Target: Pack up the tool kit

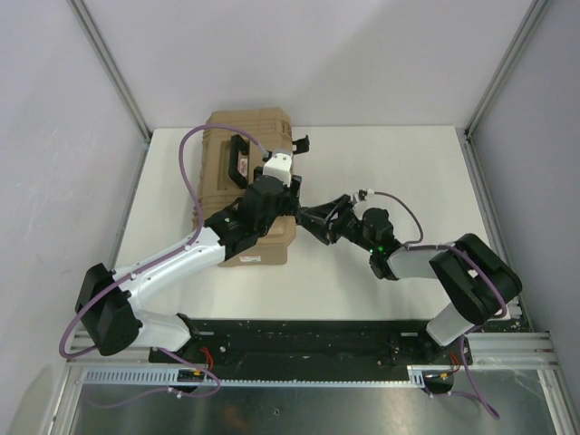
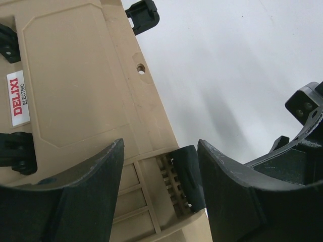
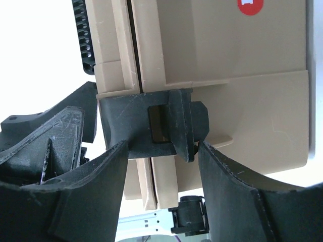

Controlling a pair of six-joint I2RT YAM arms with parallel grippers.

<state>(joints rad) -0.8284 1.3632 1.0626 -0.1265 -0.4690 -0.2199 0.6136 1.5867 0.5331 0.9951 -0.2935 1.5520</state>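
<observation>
The tan tool case (image 1: 237, 172) lies shut at the back left of the table, with a red and white DELIXI label (image 2: 19, 98) on its lid. My left gripper (image 1: 286, 201) is open above the case's right edge, and its fingers straddle the near black latch (image 2: 187, 174) without touching it, as the left wrist view (image 2: 160, 151) shows. My right gripper (image 1: 308, 220) comes in from the right, also open (image 3: 162, 151). Its fingers bracket the same latch (image 3: 151, 126), which lies folded across the seam. A second latch (image 2: 143, 14) sticks out farther along the edge.
The white table (image 1: 381, 172) extends to the right of the case. The two grippers are close together at the case's right edge; the right one shows in the left wrist view (image 2: 303, 146). The black carry handle (image 1: 238, 159) lies on the case.
</observation>
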